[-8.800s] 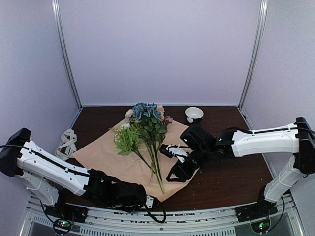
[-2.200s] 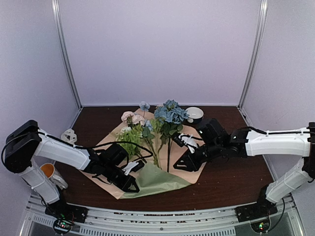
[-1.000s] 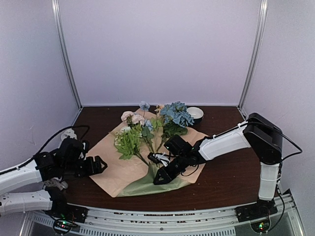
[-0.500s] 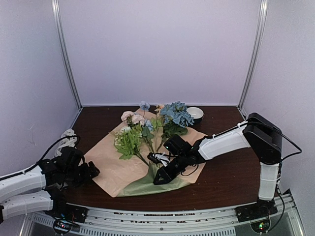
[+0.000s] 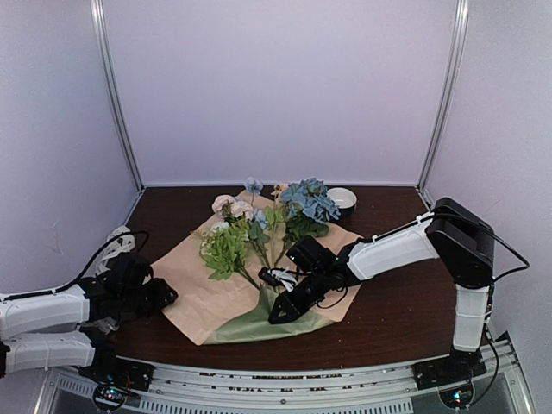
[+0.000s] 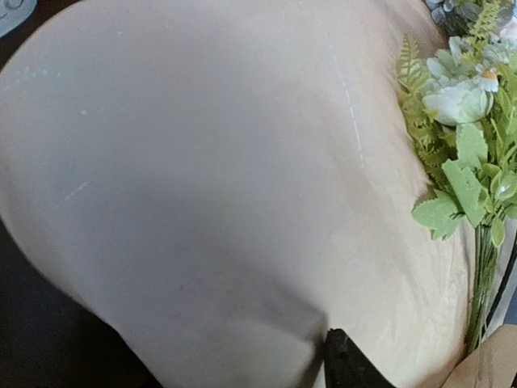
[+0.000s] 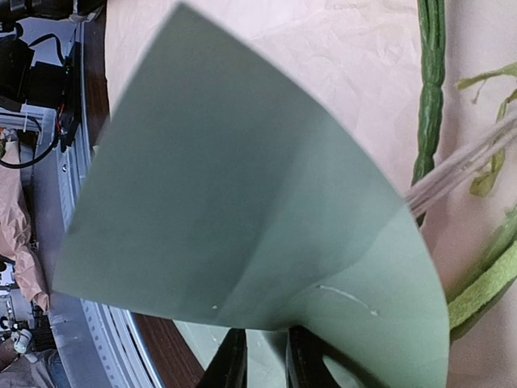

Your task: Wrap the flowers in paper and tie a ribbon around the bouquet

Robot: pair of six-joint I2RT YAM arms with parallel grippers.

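Note:
The flowers [image 5: 274, 220] lie on the beige paper [image 5: 203, 285], blooms toward the back and thin stems [image 7: 428, 81] running forward. The paper's near corner is folded up, showing its sage-green face [image 5: 259, 323]. My right gripper [image 5: 280, 312] sits low at that fold. Its fingers [image 7: 236, 360] are almost together, not yet pinching the green fold [image 7: 242, 202]. My left gripper [image 5: 166, 293] is at the paper's left edge. In the left wrist view the lifted beige sheet [image 6: 202, 178] fills the frame and covers one finger. Only the other black fingertip [image 6: 349, 370] shows. The cream ribbon [image 5: 115, 235] lies at the far left.
A small white bowl [image 5: 341, 199] stands behind the flowers at the back right. A black cable [image 5: 99, 250] loops from the left arm over the ribbon's area. The metal frame rail [image 5: 276, 379] runs along the table's near edge.
The left gripper moved from the paper's front to the paper's left edge, whose sheet now rises over one finger. The right arm has come down to the green fold.

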